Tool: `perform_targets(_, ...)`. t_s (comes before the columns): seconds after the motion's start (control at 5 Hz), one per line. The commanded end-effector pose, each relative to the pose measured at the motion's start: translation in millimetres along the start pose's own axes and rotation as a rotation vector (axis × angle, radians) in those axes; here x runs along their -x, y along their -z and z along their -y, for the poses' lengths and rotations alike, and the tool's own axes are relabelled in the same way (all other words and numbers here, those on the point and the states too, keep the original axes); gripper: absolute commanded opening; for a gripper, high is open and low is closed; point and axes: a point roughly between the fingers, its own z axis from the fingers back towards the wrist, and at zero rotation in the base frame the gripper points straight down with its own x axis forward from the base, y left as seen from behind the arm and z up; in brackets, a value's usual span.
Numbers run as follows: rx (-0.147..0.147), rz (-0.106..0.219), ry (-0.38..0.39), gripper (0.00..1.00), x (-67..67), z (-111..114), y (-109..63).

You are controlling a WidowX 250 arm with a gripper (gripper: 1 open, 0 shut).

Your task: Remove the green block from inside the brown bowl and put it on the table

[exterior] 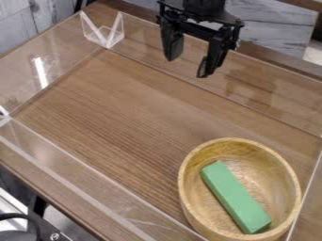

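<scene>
- Gripper [193,58] at 12 o'clock of the view, above the far part of the table [138,113]; black fingers point down, jaws spread apart, nothing between them.
- Bowl [239,186] sits at 5 o'clock, near the front right corner, upright on the table.
- Block [235,196] lies inside the bowl, long axis running from 11 to 5 o'clock, one end resting toward the near rim.
- Gripper and bowl well apart; no contact.
- Clear walls [51,56] edge the table; a clear bracket [104,30] stands at 11 o'clock on the far wall.
</scene>
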Motion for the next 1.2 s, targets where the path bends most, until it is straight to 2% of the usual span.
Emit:
perform_targets(0.0, 0.031, -0.011, -0.249, 1.0, 19.5, 34.8, 7.4)
perform_targets(0.2, 0.073, -0.022, -0.496, 1.0, 57.8, 83.3, 28.7)
perform_targets(0.4, 0.117, 0.018, -0.711, 1.0, 92.7, 132.0, 38.1)
perform_targets(0.6, 0.13, 0.044, -0.755, 1.0, 90.5, 149.1, 58.4)
perform_targets(0.8, 0.146, 0.056, -0.778, 1.0, 77.3, 129.4, 48.9)
perform_targets(1.0, 0.162, 0.057, -0.798, 1.0, 71.3, 119.2, 45.9)
